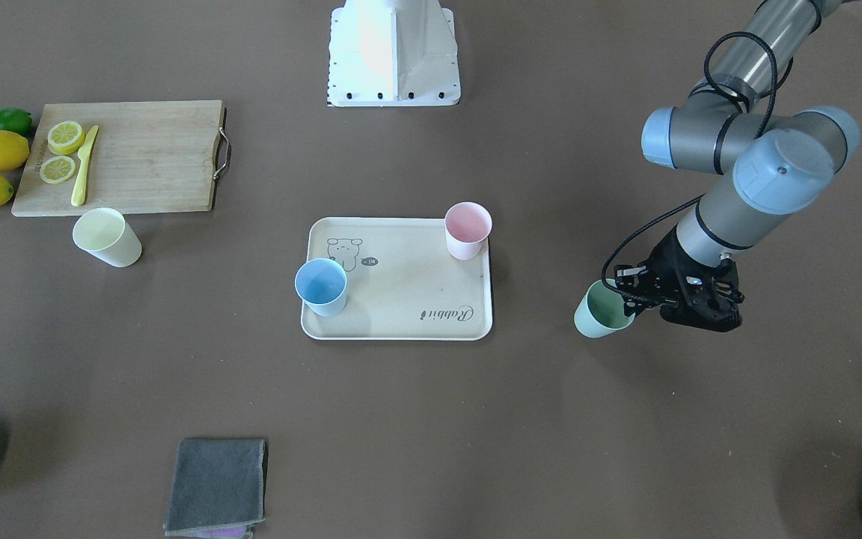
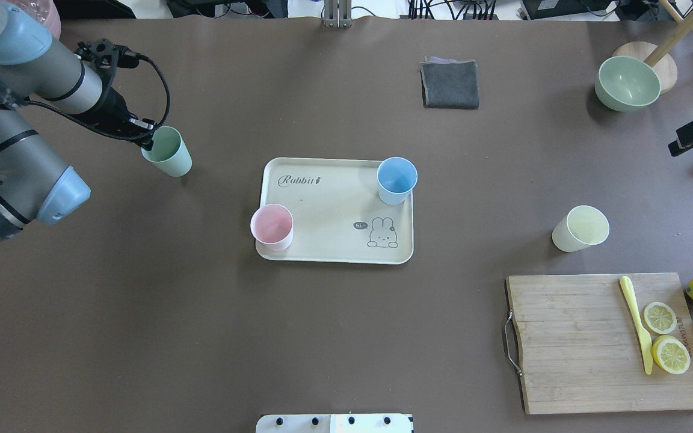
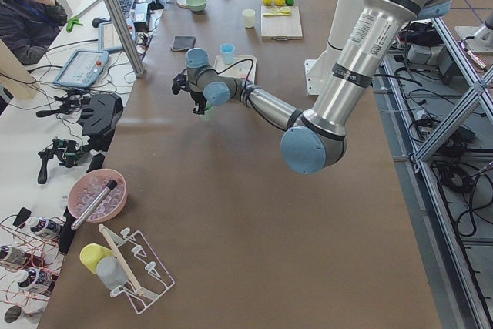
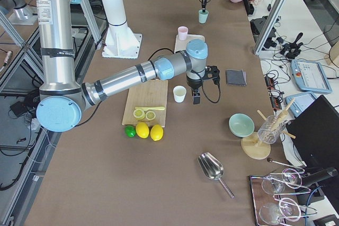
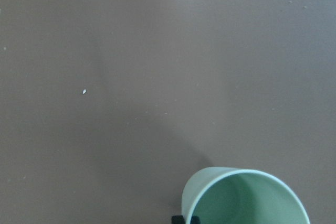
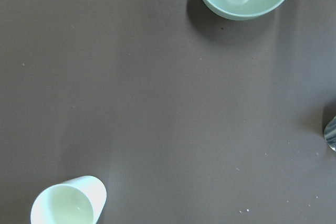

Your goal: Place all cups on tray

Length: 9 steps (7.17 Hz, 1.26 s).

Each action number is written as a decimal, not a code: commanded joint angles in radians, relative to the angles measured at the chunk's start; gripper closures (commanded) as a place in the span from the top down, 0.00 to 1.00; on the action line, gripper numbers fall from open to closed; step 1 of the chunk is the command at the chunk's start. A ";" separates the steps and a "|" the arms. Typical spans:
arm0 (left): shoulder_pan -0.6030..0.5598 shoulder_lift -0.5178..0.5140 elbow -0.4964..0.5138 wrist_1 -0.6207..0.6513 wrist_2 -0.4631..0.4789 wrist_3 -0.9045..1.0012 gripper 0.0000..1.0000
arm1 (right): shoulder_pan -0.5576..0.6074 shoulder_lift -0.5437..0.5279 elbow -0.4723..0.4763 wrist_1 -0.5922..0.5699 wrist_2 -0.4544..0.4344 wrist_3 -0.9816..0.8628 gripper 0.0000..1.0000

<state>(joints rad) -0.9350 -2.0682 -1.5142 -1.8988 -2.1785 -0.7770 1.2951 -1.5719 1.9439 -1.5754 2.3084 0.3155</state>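
At the centre of the table (image 2: 346, 337), the tray (image 2: 328, 210) carries two of the four cups, both upright: the pink cup (image 2: 272, 226) at one corner and the light blue cup (image 2: 396, 180) at the diagonally opposite corner. Two cups are off the tray, so the task is judged half complete. The mint green cup (image 2: 169, 155) is well apart on the robot's left, its rim pinched by the left gripper (image 2: 147, 137); resting or lifted cannot be told. The pale yellow cup (image 2: 581, 228) stands free near the cutting board (image 2: 575, 343). The right gripper (image 4: 195, 98) hangs clear of it; its fingers are open.
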 commanded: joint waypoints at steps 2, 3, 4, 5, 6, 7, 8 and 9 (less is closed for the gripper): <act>0.100 -0.145 0.000 0.066 0.011 -0.183 0.00 | 0.052 -0.105 0.001 0.000 0.014 -0.087 1.00; 0.154 -0.176 0.008 0.067 0.067 -0.223 0.00 | 0.052 -0.117 -0.003 0.000 0.006 -0.081 1.00; 0.201 -0.191 0.014 0.069 0.133 -0.246 0.00 | 0.050 -0.120 -0.003 0.000 0.005 -0.060 0.99; 0.211 -0.193 0.018 0.069 0.137 -0.251 0.00 | 0.046 -0.119 -0.003 0.003 0.003 -0.026 0.98; 0.220 -0.193 0.028 0.069 0.157 -0.254 0.00 | 0.033 -0.119 -0.013 0.033 -0.003 0.002 0.98; 0.232 -0.197 0.034 0.067 0.186 -0.255 0.00 | 0.000 -0.119 -0.019 0.091 -0.020 0.080 0.98; 0.232 -0.199 0.031 0.067 0.186 -0.255 0.00 | -0.028 -0.120 -0.037 0.151 -0.024 0.138 0.98; 0.232 -0.201 0.028 0.066 0.186 -0.248 0.44 | -0.043 -0.120 -0.054 0.199 -0.026 0.174 0.98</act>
<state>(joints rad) -0.7045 -2.2665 -1.4844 -1.8318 -1.9968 -1.0301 1.2766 -1.6914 1.9097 -1.4392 2.2874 0.4333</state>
